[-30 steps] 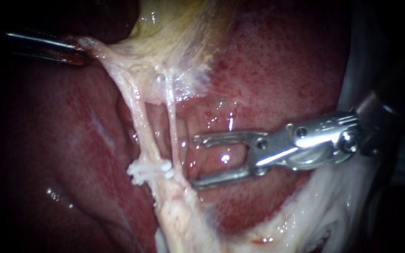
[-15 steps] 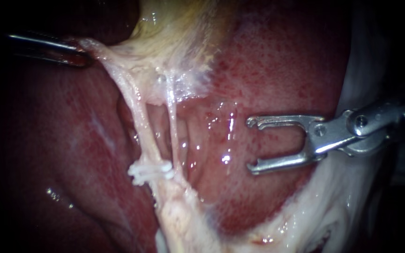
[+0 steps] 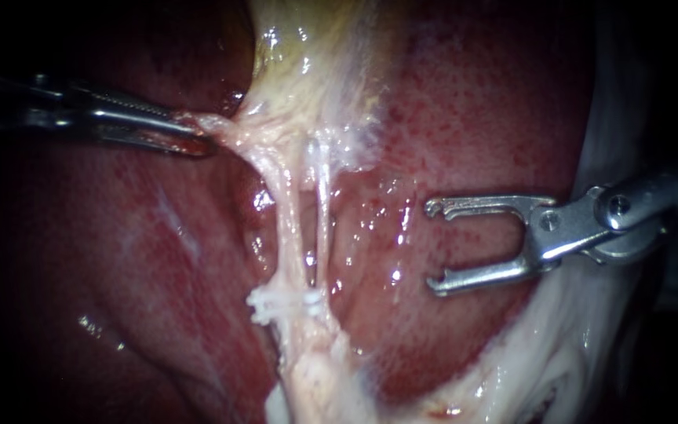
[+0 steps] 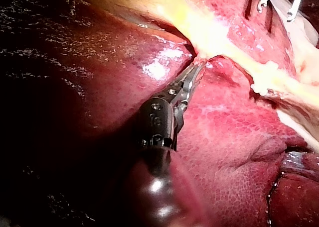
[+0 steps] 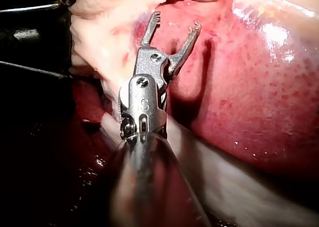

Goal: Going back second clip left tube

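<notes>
Two pale tubes run down from the yellowish gallbladder: the thicker left tube and a thin right tube. A white clip sits low on the left tube, where the two tubes meet. My left instrument is shut on a tissue strand at the gallbladder's lower edge, which it holds taut toward the left; the left wrist view shows the same grip and the clip. My right instrument hangs over the liver well to the right of the tubes, its jaws open and empty.
Red liver lies behind and on both sides of the tubes. Whitish fatty tissue runs along the lower right under the right instrument's shaft. A liver fold lies at the lower left.
My right instrument drew back to the right, away from the tubes, jaws still open. My left instrument moved right with its tissue; the tubes now stand more upright and the clip has shifted right.
</notes>
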`<state>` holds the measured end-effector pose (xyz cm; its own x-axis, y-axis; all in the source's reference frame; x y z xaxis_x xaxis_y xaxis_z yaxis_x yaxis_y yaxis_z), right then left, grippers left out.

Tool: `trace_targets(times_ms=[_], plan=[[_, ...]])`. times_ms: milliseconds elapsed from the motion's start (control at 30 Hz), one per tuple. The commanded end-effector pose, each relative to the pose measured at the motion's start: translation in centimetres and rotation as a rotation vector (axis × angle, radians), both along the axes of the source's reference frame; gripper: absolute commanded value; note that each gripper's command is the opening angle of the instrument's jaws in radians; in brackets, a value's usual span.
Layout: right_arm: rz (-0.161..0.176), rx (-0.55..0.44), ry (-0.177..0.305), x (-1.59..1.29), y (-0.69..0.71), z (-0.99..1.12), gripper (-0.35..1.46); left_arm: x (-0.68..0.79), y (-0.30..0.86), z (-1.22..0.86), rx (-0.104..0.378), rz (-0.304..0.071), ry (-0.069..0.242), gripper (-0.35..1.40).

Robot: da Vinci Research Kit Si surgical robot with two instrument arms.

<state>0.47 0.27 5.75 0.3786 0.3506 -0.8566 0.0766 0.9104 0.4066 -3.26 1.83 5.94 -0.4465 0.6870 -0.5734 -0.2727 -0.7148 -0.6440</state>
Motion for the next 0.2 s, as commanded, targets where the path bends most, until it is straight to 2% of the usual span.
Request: trace_targets(times_ms=[33, 200], plan=[[0.000, 0.000, 0.000, 0.00, 0.00, 0.00, 0.50, 0.01, 0.01, 0.00, 0.001, 0.002, 0.000, -0.35], [0.001, 0.000, 0.000, 0.03, -0.03, -0.03, 0.50, 0.02, 0.01, -0.02, 0.002, 0.002, -0.001, -0.35]])
